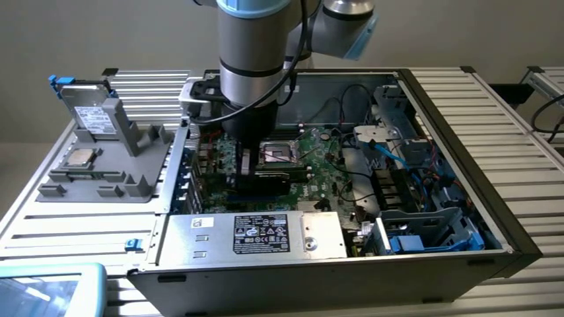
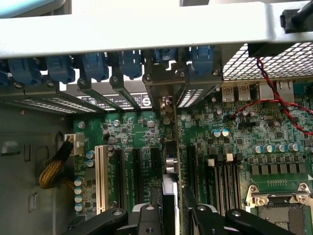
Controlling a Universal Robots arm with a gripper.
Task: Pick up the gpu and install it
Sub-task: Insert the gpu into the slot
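The arm (image 1: 255, 53) reaches straight down from the top centre of the exterior frame into an open PC case (image 1: 458, 165) lying on its side on a ribbed metal table (image 1: 520, 132). Behind the table is a plain beige wall (image 1: 105, 33). At the left of the frame a grey holder (image 1: 132, 155) stands on the table, with a silver drive (image 1: 92, 115) propped upright in it and a square chip (image 1: 81, 157) lying flat beside it. A power supply (image 1: 264, 234) with a label fills the near edge of the case, and a corner of a screen (image 1: 44, 287) shows at lower left.

In the wrist view the gripper (image 2: 170, 215) sits at bottom centre, jaws partly closed on the gpu (image 2: 171, 166), which stands edge-on to the camera above the green motherboard (image 2: 230, 147), in line with the black slots (image 2: 137, 171). Its bracket end points to the rear slot covers (image 2: 127, 85) with their blue latches (image 2: 93, 63) across the upper frame. The exterior view places the gpu (image 1: 247, 162) under the wrist, left of the CPU socket (image 1: 280, 153).
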